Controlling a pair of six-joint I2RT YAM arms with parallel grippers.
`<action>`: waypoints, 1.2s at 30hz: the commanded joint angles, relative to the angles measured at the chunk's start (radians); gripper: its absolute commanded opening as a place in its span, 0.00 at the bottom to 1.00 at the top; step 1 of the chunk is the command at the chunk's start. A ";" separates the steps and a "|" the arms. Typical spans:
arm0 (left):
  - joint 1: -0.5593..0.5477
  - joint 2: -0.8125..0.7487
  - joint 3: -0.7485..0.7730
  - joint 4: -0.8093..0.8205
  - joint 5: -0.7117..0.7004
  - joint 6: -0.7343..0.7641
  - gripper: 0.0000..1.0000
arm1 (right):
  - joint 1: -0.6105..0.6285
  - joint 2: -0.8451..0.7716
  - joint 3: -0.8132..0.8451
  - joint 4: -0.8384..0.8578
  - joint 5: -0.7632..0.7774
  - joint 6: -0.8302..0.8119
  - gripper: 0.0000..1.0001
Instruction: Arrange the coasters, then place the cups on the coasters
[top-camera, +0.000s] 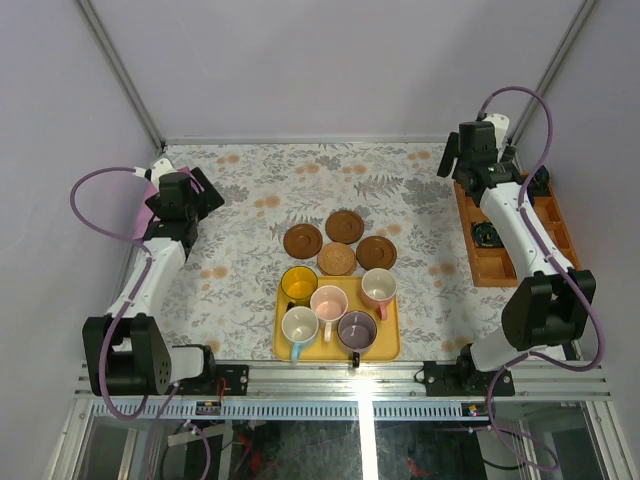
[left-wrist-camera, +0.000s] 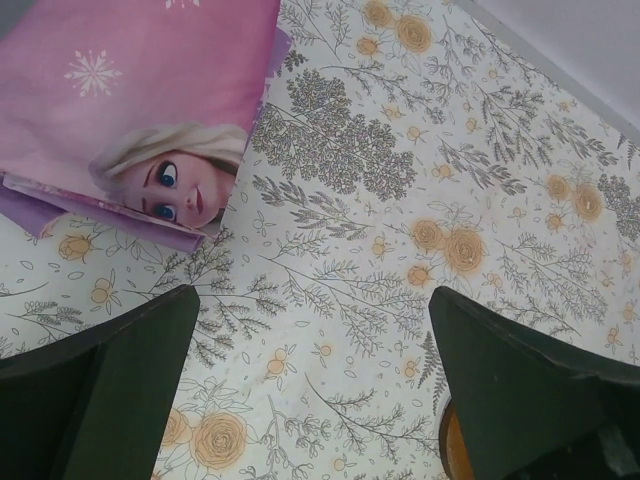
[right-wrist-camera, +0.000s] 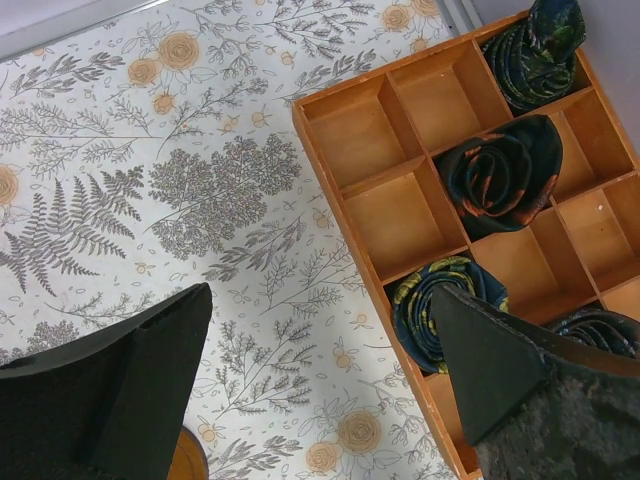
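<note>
Matt brown wood on coasters (top-camera: 344, 226); glossy glazed cups (top-camera: 328, 301); smooth yellow plastic tray (top-camera: 388, 337); flower-printed matt cloth over desk (top-camera: 250, 180); smooth wooden box (right-wrist-camera: 400, 225), rolled patterned fabric (right-wrist-camera: 500, 175) inside.

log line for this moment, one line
left gripper: open, empty | right gripper: open, empty | coasters: bunched beyond yellow tray | cups: five on tray, none on coasters

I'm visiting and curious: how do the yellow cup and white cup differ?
The yellow cup is amber; the white cup is pale with a blue handle. The yellow cup sits farther back on the tray, nearer the coasters; the white cup sits at its near edge. Both stand upright, off the coasters.
</note>
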 joint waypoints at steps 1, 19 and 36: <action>-0.001 -0.004 0.009 0.020 -0.034 0.022 1.00 | -0.005 -0.047 -0.003 0.056 0.034 0.003 0.99; -0.001 0.057 0.038 0.034 0.064 0.043 1.00 | -0.005 -0.063 -0.042 0.092 -0.004 0.003 0.99; -0.002 0.133 0.049 0.147 0.440 0.105 0.67 | -0.004 -0.001 -0.054 0.070 -0.216 -0.007 0.70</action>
